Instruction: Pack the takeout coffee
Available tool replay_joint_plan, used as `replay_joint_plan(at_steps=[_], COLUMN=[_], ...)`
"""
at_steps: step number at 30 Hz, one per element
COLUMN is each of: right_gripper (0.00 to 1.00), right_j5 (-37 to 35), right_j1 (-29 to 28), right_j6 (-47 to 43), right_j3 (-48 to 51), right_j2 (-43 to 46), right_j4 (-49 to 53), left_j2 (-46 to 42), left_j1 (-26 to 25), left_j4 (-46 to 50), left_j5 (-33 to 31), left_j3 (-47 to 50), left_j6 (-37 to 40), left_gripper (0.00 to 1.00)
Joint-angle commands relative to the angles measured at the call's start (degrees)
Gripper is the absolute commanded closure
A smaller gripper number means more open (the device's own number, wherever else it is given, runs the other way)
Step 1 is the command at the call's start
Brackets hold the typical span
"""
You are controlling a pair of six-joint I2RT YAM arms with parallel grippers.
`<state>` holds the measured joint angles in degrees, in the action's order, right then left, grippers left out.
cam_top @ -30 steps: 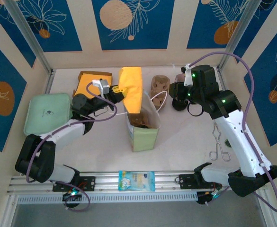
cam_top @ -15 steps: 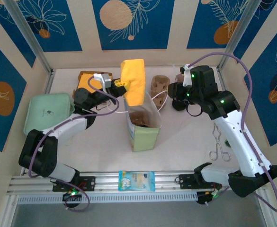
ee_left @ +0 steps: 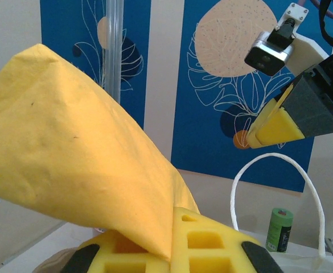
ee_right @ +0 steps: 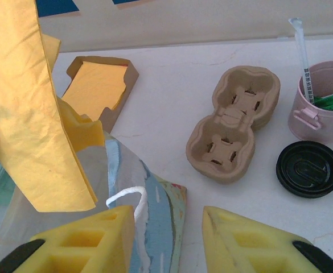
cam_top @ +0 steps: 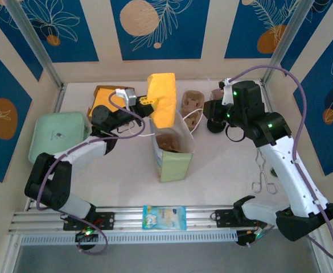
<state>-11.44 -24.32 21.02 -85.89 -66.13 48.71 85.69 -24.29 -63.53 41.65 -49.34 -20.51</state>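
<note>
Above the paper bag's [cam_top: 175, 165] left rim, the left tool [cam_top: 144, 102] is clamped on a yellow napkin [cam_top: 161, 99]. Brown contents [cam_top: 169, 142] lie inside the bag; they are probably the takeout coffee, already packed, but I cannot tell. At the bag's right rim, the right tool [ee_right: 166, 219] hangs half open, apparently empty.

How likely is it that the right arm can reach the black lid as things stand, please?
Probably yes: the lid lies uncovered ahead of the right gripper, jaws open, with nothing between; the pink cup stands close beside it.
</note>
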Motion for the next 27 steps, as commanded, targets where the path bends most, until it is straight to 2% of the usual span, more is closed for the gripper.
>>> replay_joint_plan(at_steps=[1,7,17,27], right_gripper=[0.63,0.63,0.63,0.63], right_j5=[1.16,1.41,2.20,2.04], right_j1=[0.23,0.32,0.32,0.32], right_j6=[-0.80,-0.72,-0.29,-0.29], right_j3=[0.98,1.60,1.84,2.65], right_j2=[1.39,1.97,2.45,3.15], right_j4=[-1.01,-1.37,-2.19,-2.83], left_j2=[0.35,-0.24,-0.88,0.42], left_j1=[-0.67,-0.84,-1.37,-2.16], left_j4=[-0.68,1.44,4.94,2.08], left_j5=[-0.24,-0.78,-1.31,-0.21], left_j3=[0.59,1.79,0.89,-0.48], left_j6=[1.00,2.94,5.46,2.36], left_gripper=[1.00,0.93,0.91,0.88])
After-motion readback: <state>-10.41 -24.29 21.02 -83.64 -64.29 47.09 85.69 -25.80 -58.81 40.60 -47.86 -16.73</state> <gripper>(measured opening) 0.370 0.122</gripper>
